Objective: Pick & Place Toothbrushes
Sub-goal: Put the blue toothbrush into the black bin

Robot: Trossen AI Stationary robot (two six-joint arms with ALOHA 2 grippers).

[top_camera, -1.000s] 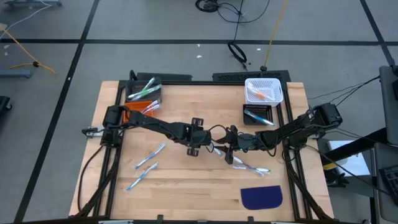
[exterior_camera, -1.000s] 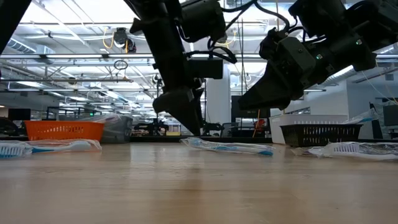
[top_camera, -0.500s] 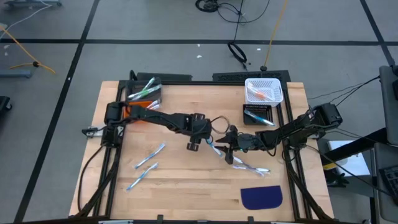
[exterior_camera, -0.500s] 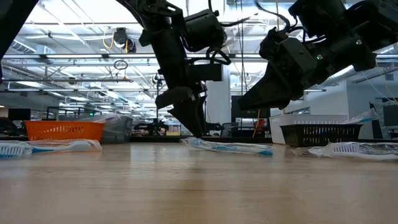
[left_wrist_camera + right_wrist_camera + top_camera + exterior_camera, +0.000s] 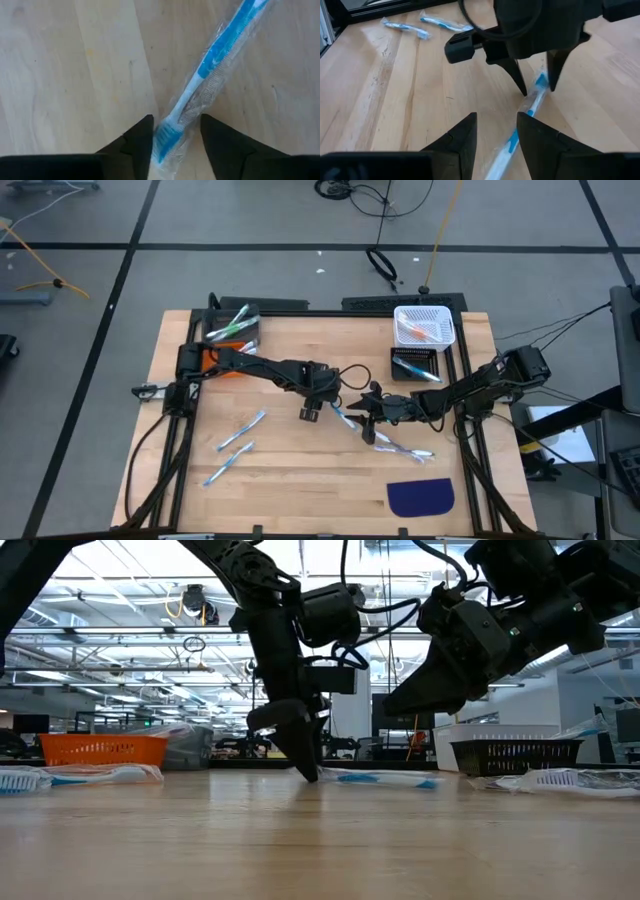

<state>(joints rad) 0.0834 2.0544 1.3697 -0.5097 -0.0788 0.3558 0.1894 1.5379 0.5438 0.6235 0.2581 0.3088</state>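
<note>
The left gripper [image 5: 312, 412] stands on the table [image 5: 300, 480], jaws spread astride a wrapped blue toothbrush [image 5: 210, 75]. The right gripper [image 5: 368, 417] hovers close by, jaws parted, empty. Nearby: loose toothbrushes [image 5: 240, 430], black basket [image 5: 414, 365], white basket [image 5: 425, 325], orange basket [image 5: 103, 749], blue mat [image 5: 420, 497]. No writing is readable.

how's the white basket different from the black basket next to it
The white basket sits at the table's far edge; the black basket sits just in front of it, nearer the table's middle. In the high view the white basket holds a toothbrush with orange on it, the black basket one with blue. The white basket also looks somewhat larger. Both are slotted bins on the right arm's side, and each has a toothbrush in it.
</note>
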